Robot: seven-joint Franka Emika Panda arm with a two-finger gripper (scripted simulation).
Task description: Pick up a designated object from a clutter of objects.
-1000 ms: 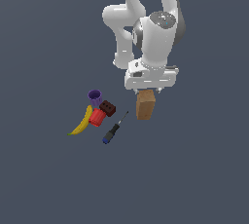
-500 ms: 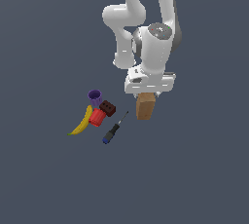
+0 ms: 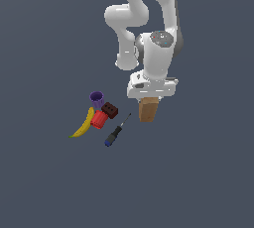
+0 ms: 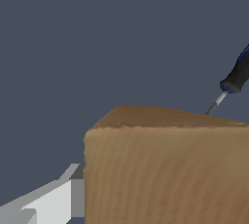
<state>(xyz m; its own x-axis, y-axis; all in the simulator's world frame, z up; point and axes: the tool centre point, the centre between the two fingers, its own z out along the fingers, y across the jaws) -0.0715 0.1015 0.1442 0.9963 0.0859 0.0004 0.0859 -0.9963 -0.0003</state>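
Presently, as catalogued:
Arm: white Panda (image 3: 149, 19), reaching down from the top of the exterior view, wrist pointing downward.
Gripper (image 3: 149, 98): directly over the block, its white body covering the block's upper end in the exterior view.
Fingers: one pale finger (image 4: 53, 196) shows in the wrist view right against the block's side; the other is out of sight, so whether the pair is clamped on the block cannot be told.
Block (image 3: 148, 109): tan-brown wood, taller than wide, largest item present; upper end under the gripper, lower part exposed; fills much of the wrist view (image 4: 165, 169), grain visible.
Block position: at the exterior view's right of the other items, apart from them, just beside the screwdriver's tip.
Screwdriver (image 3: 116, 132): black-and-blue handle, thin shaft pointing toward the block; handle and shaft also seen past the block in the wrist view (image 4: 237, 76).
Brick (image 3: 109, 109): dark red, studded, beside the red cup.
Red cup (image 3: 99, 119): lying on its side, between banana and brick.
Purple cup (image 3: 96, 99): upright, near the banana's upper end.
Banana (image 3: 83, 125): yellow, curved, at the exterior view's left of the group.
Surface (image 3: 198, 172): plain dark grey.
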